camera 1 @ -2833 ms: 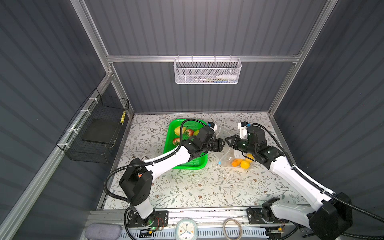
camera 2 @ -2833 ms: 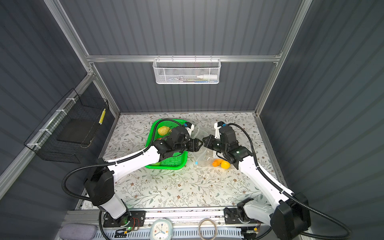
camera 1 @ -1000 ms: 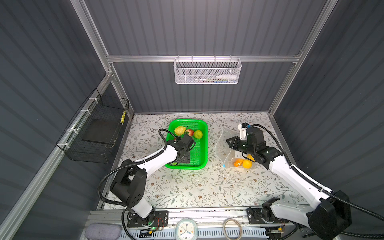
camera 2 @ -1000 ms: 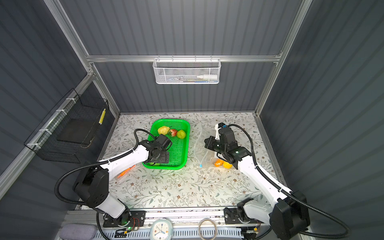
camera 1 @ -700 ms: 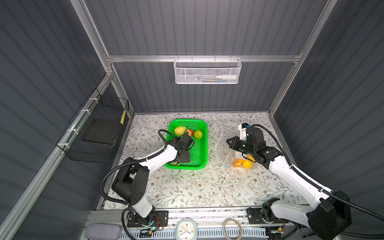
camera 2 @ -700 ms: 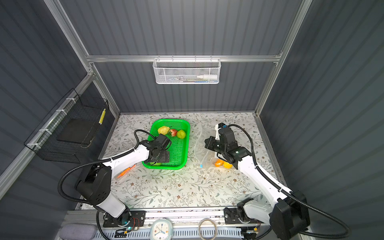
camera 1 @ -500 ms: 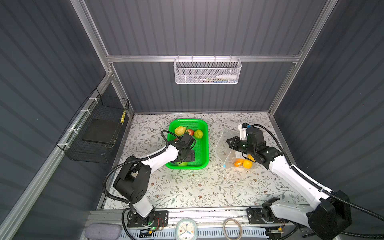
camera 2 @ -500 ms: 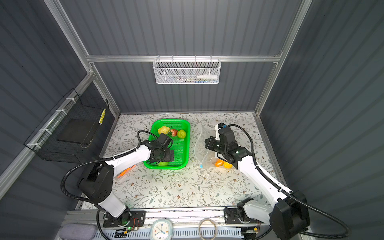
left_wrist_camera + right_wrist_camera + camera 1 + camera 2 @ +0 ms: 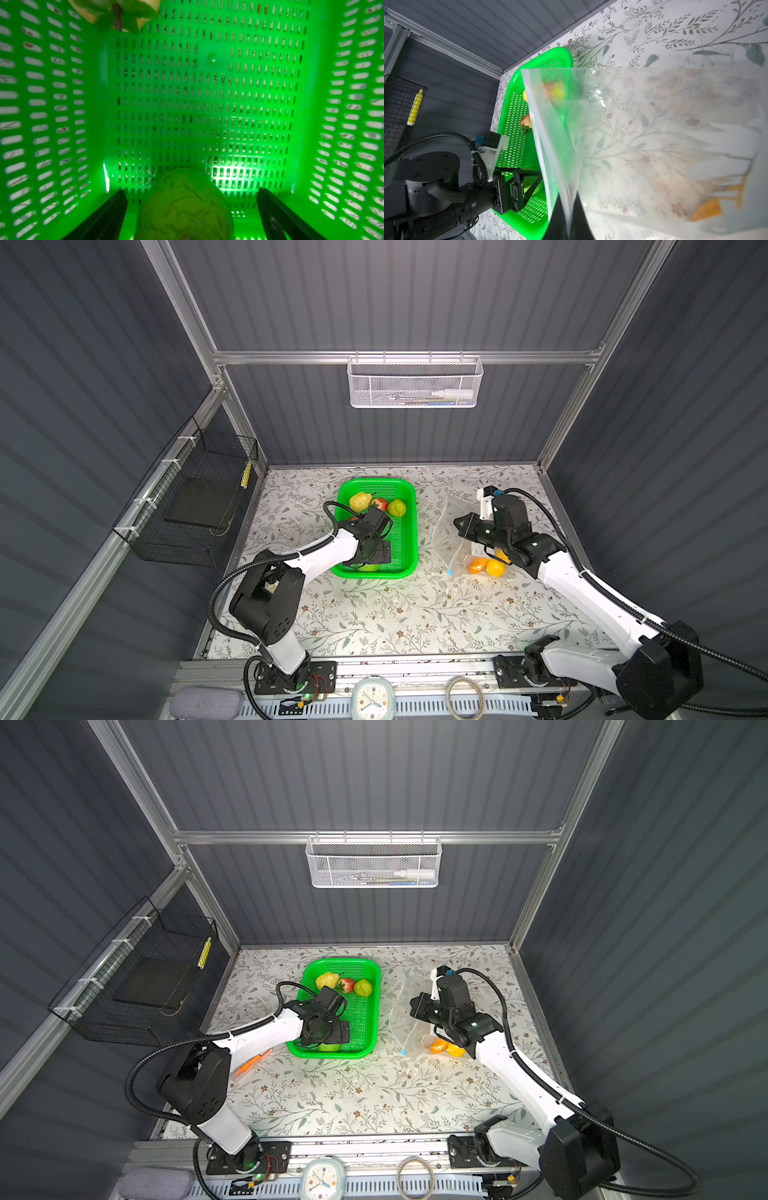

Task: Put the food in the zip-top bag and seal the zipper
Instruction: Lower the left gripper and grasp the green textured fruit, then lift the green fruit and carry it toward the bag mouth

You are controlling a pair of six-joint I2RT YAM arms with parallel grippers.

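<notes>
The green basket [image 9: 405, 531] [image 9: 365, 1019] holds food: a yellow pear-like fruit, a strawberry [image 9: 380, 503] and a green fruit [image 9: 397, 508] at its far end. At its near end lies a green leafy ball [image 9: 185, 205] [image 9: 330, 1047]. My left gripper [image 9: 191, 192] [image 9: 371, 560] is open, one finger on each side of that ball, not touching it. My right gripper [image 9: 569, 199] [image 9: 457, 522] is shut on the mouth edge of the zip-top bag [image 9: 654, 135] [image 9: 446, 531] and holds it up. Orange and yellow fruits [image 9: 486, 567] [image 9: 446, 1048] lie inside. The zipper's blue slider [image 9: 450, 572] [image 9: 402, 1052] hangs at the near end.
A long orange piece [image 9: 251, 1063] lies on the table left of the basket, beside my left arm. A black wire basket [image 9: 195, 506] hangs on the left wall and a white mesh basket [image 9: 413, 383] on the back wall. A clock [image 9: 372, 699] sits on the front rail.
My left gripper has left the bag's mouth, swung back over the basket and come down at its near end around the leafy ball. The right gripper still holds the bag.
</notes>
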